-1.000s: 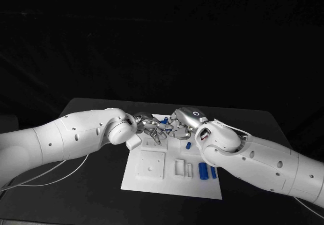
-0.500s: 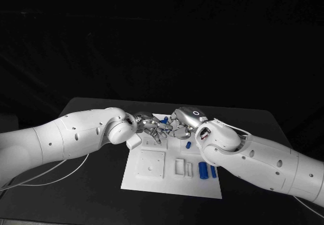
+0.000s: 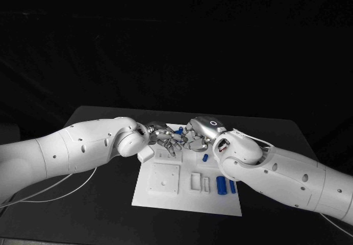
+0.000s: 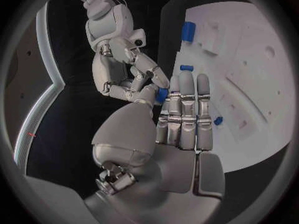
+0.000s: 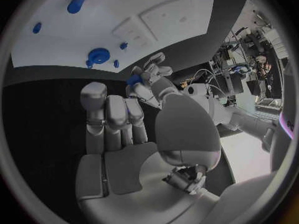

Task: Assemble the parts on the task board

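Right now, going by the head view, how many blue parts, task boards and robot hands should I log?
blue parts: 4 (two long ones lying side by side, a small one, one between the two hands' fingers)
task board: 1
hands: 2 (left hand, right hand)
Total: 7

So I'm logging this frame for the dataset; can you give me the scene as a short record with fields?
surface: black table
board: white rectangular task board
left hand: meets the right hand over the board's far end, small blue part between their fingertips
right hand: fingertips on the same part
holder: cannot tell
loose parts: two blue cylinders on the board's near right
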